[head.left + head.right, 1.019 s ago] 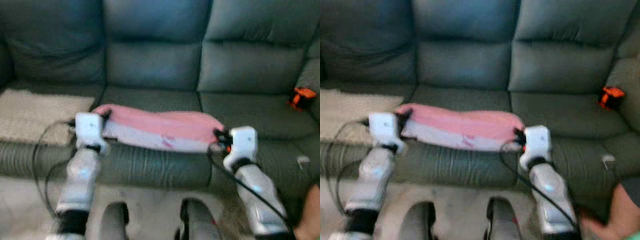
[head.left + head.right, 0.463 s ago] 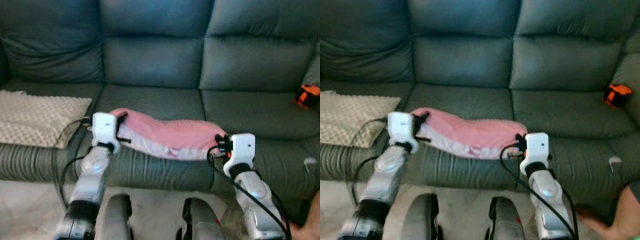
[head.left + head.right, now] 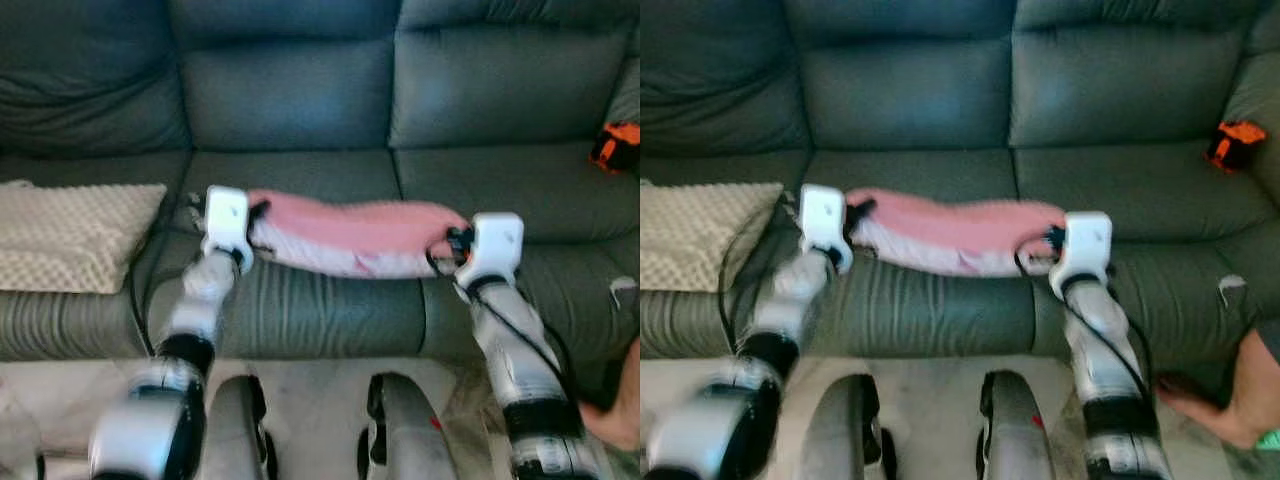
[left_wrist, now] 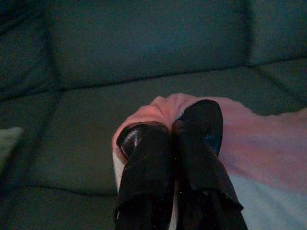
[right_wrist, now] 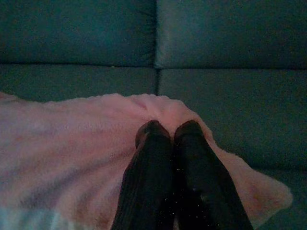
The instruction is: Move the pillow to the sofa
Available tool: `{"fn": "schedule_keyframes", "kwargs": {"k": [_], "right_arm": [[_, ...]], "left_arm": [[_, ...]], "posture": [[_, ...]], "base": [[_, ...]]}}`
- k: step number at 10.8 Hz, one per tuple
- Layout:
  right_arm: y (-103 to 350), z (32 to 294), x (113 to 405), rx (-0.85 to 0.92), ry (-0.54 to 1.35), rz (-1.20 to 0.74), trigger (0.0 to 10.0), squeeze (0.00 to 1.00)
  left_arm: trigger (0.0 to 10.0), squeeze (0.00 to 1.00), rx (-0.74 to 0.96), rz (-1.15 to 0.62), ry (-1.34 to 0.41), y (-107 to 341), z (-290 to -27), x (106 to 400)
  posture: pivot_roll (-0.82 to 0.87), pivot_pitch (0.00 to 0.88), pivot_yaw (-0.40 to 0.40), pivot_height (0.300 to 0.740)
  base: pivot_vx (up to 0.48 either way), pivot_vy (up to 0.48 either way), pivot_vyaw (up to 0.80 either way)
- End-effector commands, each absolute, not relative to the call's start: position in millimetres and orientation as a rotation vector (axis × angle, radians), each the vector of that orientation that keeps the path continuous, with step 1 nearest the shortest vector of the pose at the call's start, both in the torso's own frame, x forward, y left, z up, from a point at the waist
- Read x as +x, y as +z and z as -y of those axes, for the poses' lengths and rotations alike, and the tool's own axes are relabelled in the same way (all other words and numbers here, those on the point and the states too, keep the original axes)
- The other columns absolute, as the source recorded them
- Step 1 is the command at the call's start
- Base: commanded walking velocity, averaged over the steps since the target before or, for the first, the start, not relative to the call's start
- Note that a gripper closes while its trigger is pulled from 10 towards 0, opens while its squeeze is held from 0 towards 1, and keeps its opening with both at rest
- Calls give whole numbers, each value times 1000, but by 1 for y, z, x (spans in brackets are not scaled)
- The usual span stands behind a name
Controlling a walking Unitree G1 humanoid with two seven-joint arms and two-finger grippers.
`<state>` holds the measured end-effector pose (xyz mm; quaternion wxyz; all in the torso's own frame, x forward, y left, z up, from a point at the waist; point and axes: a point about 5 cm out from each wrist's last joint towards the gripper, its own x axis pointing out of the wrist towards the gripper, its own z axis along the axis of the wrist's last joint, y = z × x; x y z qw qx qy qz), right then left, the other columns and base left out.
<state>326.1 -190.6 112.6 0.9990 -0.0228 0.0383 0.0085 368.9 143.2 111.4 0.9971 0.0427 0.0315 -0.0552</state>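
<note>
two claws hold the pink pillow by its ends, over the front of the middle seat of the dark sofa. the left claw has its two black fingers pressed together, pinching the pillow's left end. the right claw pinches the right end the same way. the pillow stretches between them, pink on top and white below. a bumpy cream pillow lies on the left seat. a small orange thing sits on the right seat. a person's foot shows low on the right, near the floor.
</note>
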Motion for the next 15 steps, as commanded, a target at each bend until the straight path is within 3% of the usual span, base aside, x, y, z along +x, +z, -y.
{"fn": "schedule_keyframes", "kwargs": {"k": [1,3,5,10,11,12,15], "right_arm": [[116,187,333,-40,32,-60,10000,0],[130,172,352,-27,78,-26,10000,0],[126,150,363,-45,130,-60,10000,0],[91,129,355,7,184,-174,10000,0],[88,127,356,26,180,-179,10000,1000],[88,124,357,29,184,-175,10000,1000],[83,126,355,19,183,-195,10000,1000]], "left_arm": [[10000,0,88,-52,-19,117,-165,373],[10000,0,116,-33,91,134,-200,380],[10000,0,136,-112,164,121,-230,371],[10000,0,159,-326,132,74,-238,347],[10000,580,140,-351,128,69,-235,346],[10000,1000,140,-351,110,69,-230,347],[10000,1000,150,-336,110,77,-225,354]], "posture": [[-57,252,39,615],[-38,272,16,615],[-42,285,-20,615],[-70,293,-48,615],[-71,293,-50,615],[-74,291,-52,615],[-79,278,-50,615]], "base": [[0,0,0],[0,0,0],[0,0,0],[0,0,0],[0,0,0],[0,0,0],[0,0,0]]}}
